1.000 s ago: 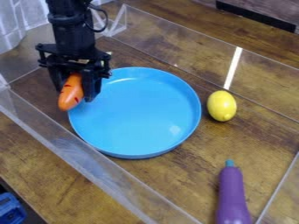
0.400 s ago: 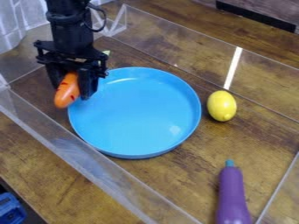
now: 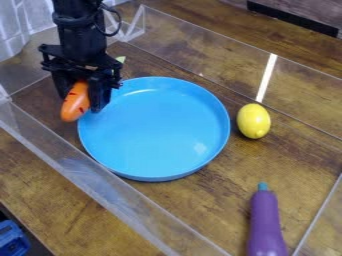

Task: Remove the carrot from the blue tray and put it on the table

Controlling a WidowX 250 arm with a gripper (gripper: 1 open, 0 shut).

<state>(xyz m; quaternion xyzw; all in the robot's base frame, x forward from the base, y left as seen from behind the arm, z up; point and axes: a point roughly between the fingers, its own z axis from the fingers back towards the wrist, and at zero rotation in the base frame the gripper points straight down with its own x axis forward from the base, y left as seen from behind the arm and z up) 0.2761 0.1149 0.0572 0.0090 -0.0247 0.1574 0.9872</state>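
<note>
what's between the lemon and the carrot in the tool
In the camera view, the blue tray spans the stretch between the lemon and the carrot; its inside is bare.

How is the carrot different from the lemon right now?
The carrot is orange and long; the lemon is yellow and rounded. The carrot hangs in the gripper, tilted, at the left rim of the blue tray; the lemon rests alone on the table, right of the tray. Both are outside the tray's bowl.
</note>
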